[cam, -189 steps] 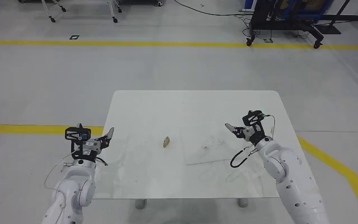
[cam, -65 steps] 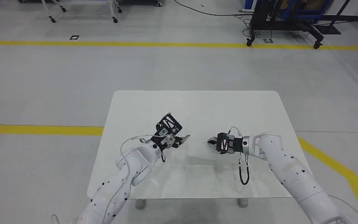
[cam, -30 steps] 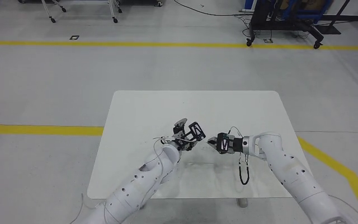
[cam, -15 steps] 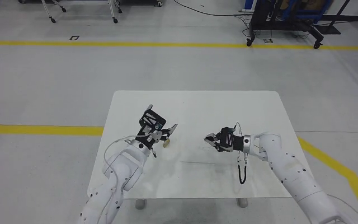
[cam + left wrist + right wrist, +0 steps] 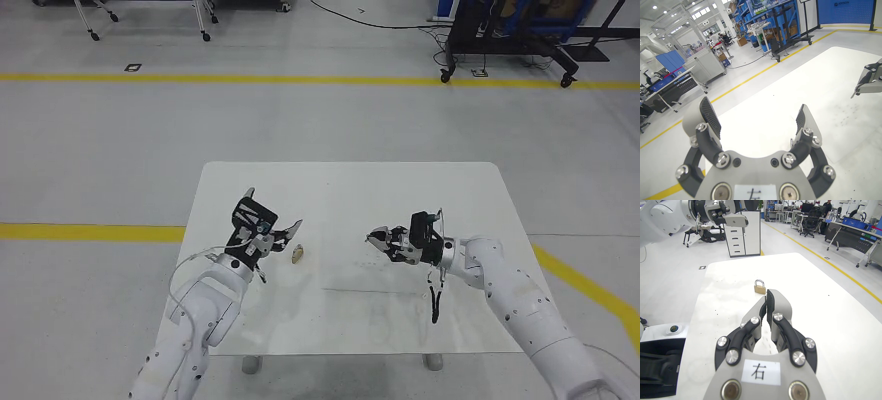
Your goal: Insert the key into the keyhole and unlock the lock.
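The left gripper (image 5: 272,212) has pulled away from the right gripper (image 5: 374,238), seemingly back past the lock (image 5: 297,254).

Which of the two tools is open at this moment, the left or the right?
The left tool: its fingers stand wide apart with nothing between them. The right tool has its fingers pressed together.

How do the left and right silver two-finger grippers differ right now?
Left gripper is open and empty; right gripper is shut, with a thin metal tip, likely the key, poking out. Left gripper is close beside the small brass padlock; right gripper is farther off, pointing toward it. Both hover over the white table.
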